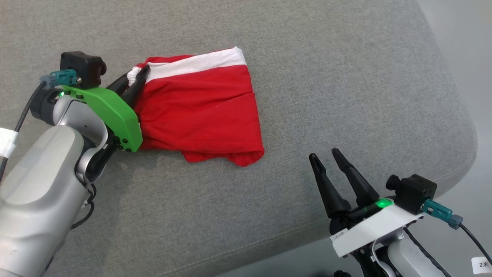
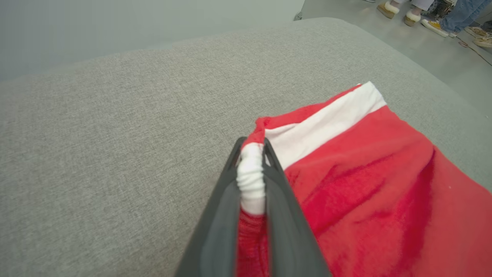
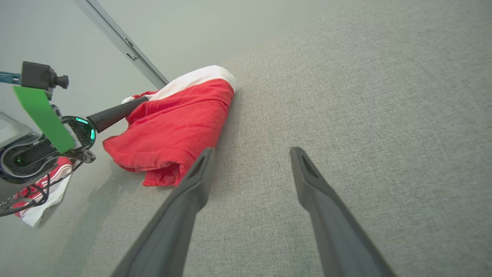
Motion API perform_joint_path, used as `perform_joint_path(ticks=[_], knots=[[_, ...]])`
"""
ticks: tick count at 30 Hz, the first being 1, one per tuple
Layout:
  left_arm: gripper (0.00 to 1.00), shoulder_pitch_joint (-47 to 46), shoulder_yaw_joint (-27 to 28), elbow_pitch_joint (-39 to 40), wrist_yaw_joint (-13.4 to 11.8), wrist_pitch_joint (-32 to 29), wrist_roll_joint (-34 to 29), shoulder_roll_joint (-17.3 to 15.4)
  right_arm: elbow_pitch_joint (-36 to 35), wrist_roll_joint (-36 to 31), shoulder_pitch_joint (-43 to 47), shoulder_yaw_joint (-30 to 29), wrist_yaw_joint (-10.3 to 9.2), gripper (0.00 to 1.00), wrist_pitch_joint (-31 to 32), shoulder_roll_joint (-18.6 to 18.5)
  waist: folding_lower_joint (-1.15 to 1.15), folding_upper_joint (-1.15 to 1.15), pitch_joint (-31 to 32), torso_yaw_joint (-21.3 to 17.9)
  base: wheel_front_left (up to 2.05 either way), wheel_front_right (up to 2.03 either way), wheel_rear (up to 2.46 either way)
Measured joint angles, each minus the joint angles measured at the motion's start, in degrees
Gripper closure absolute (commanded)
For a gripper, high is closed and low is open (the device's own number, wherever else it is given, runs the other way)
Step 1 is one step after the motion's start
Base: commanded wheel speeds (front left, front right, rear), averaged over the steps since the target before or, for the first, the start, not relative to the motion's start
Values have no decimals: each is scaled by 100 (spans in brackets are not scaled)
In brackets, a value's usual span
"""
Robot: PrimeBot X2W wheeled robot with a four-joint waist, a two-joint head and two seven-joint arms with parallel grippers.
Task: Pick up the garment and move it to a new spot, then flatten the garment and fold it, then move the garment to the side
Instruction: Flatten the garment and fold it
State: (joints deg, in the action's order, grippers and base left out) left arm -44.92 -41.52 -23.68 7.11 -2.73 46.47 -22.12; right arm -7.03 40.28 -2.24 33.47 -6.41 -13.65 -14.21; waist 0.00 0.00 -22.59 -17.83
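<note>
My left gripper (image 1: 139,75) is clamped on the bunched white waistband corner of the red garment (image 1: 200,107), which lies folded on the grey cushion (image 1: 326,69). My right gripper (image 1: 324,154) hovers with its fingers apart above the cushion, near the garment's lower right corner but clear of it.

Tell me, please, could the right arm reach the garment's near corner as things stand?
Probably yes: the right gripper is open, with bare cushion between it and the garment; the left gripper pinches the white-banded corner on the opposite side.
</note>
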Motion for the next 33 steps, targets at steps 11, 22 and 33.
perform_joint_path(ticks=[11, 22, 33], knots=[[69, -108, -249, -347, 0, 110, 7, -81, 85, -57, -37, 46, 35, 0, 0, 93, 0, 0, -205, -289, 0, 0, 0], [2, -226, -479, -936, 2, 337, -119, -76, 233, -58, -54, -38, 34, 0, 0, 125, 0, 0, -217, -256, 0, 0, 0], [0, -240, -549, -1344, 2, 809, -154, 238, 495, -55, -114, -122, 119, 0, -1, 87, 0, 0, 175, 38, 0, 0, 0]])
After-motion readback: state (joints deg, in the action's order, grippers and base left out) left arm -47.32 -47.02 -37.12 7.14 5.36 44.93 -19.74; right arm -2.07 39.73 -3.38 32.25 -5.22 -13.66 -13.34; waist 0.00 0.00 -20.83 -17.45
